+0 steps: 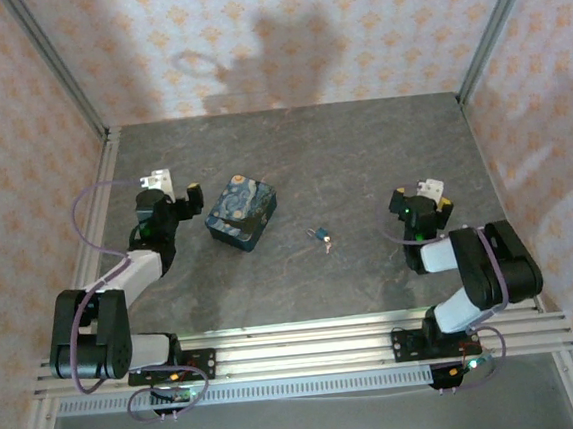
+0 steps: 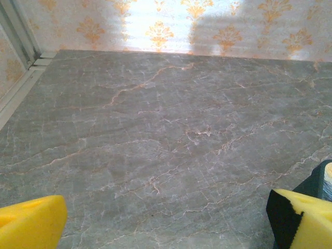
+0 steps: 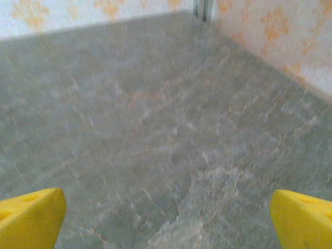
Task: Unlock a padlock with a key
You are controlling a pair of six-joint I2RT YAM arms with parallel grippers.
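1. Flat grey table point(image 1: 361, 148), like stone, with thin pale and orange cracks all over (easy to see up close from the left wrist).
2. Walls point(image 1: 281, 34) on three sides, with pale pink paper and little orange flower shapes.
3. Soft grey shadows point(image 1: 263, 61) on the back wall.
4. Silver posts point(image 1: 58, 69) in the back corners and silver rails point(image 1: 298, 346) along the near edge, with both arm bases bolted there.
5. Tiny dark blue padlock point(image 1: 318, 235) lying on the table near the middle, between the two arms.
6. Slim pale key point(image 1: 328, 245) just beside it on the near right; too small to tell if touching.
7. Painted blue box point(image 1: 241, 214) with yellow swirls, sitting flat to the left of the padlock and apart from it.
8. Just left of the box, the left gripper point(image 1: 177, 186), jaws spread wide and holding nothing; bare table between its yellow fingertips point(image 2: 31, 225).
9. Far on the right side, well apart from the padlock, the right gripper point(image 1: 436, 195), jaws spread wide too, with nothing in it; blurry grey table between its yellow tips point(image 3: 31, 218).
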